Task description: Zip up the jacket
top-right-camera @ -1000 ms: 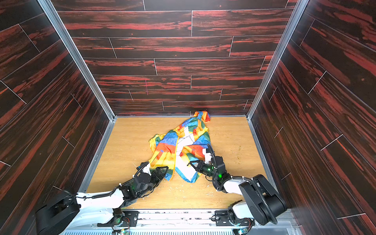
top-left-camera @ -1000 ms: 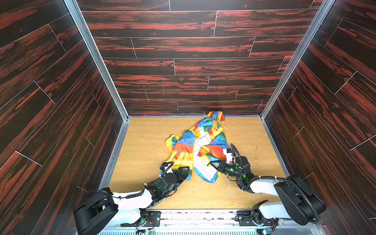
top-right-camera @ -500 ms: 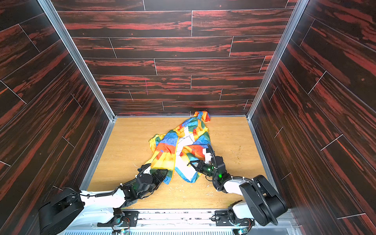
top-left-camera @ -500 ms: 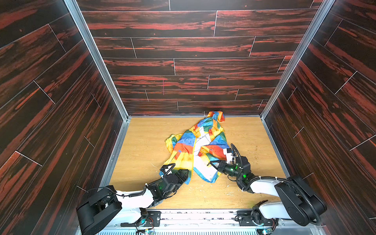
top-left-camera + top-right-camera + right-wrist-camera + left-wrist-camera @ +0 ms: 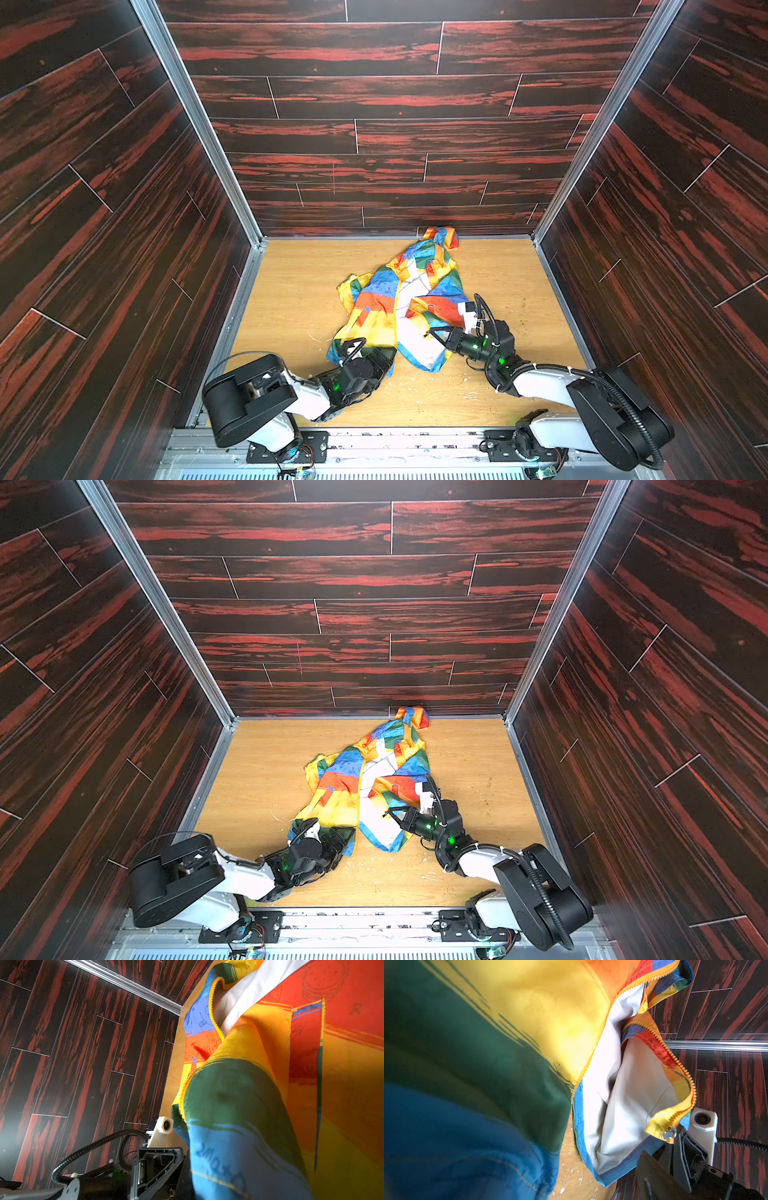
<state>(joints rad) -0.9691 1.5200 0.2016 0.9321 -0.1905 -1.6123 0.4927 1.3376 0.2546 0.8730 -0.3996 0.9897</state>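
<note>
Enclosed on three sides by dark, red-streaked wall panels (image 5: 374, 124); floored in pale wood (image 5: 299, 291). Contains the jacket (image 5: 376, 299), crumpled on the floor near the centre in both top views. One end reaches the foot of the back wall; the hem points towards the arm bases. Front open: yellow zipper halves (image 5: 675, 1059) parted, white lining (image 5: 623, 1105) exposed between them.

Right gripper (image 5: 435, 332):
- Pressed together, pinching the jacket at the lower end of the right zipper half.
- Grip point just beside the metal slider (image 5: 669, 1133), as seen in the left wrist view.
- Held panel edge folded back, lining side showing.

Left gripper (image 5: 380, 358):
- Set at the hem of the left front panel, against the blue and green fabric.
- Spread or closed: cannot tell, since cloth covers the fingertips in both top views.
- Left wrist view half filled by blurred green, yellow and blue cloth close to the lens.

Scattered white flecks (image 5: 415, 376) on the floor between the two grippers, near the hem
</note>
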